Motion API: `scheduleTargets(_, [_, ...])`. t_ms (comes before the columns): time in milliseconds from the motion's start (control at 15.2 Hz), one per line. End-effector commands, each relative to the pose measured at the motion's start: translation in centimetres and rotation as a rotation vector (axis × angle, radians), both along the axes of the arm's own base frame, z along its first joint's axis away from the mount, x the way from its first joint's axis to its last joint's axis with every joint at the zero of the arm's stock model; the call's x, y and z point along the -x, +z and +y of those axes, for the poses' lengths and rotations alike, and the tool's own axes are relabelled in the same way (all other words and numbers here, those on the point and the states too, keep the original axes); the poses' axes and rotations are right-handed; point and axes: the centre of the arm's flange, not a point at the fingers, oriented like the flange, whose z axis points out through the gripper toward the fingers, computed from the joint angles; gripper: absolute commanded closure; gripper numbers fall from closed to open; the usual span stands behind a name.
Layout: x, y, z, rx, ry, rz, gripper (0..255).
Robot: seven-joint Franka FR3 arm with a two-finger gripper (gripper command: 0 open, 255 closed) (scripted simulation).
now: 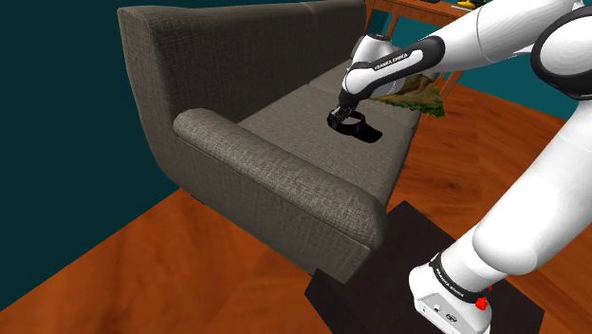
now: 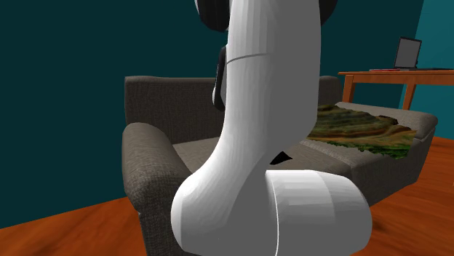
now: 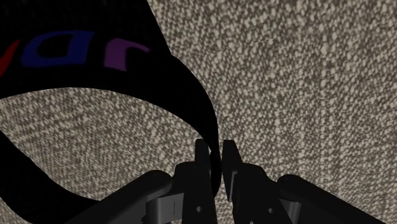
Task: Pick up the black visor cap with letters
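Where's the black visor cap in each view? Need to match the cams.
Shoulder view: cap right of centre, upper half, on the sofa seat, under the gripper.
Second exterior view: a small black tip, likely the cap, near centre beside the white arm.
Wrist view: lettered band curving down between the fingers, which clasp it.
Shared landmark: the grey sofa seat.

On sofa seat (image 1: 302, 121): cap (image 1: 364, 131), blanket (image 2: 361, 132) beyond it; table (image 2: 387, 75) past blanket.
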Motion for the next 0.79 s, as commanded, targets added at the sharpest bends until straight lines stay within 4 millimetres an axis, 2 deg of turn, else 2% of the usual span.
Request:
scheduleTargets(0, [0.0,0.0,0.0,0.0,0.0,0.0,255])
scheduleTargets(198, [0.0,0.0,0.0,0.0,0.0,0.0,255])
scheduleTargets(726, [0.0,4.3,0.0,0.0,0.0,0.0,255])
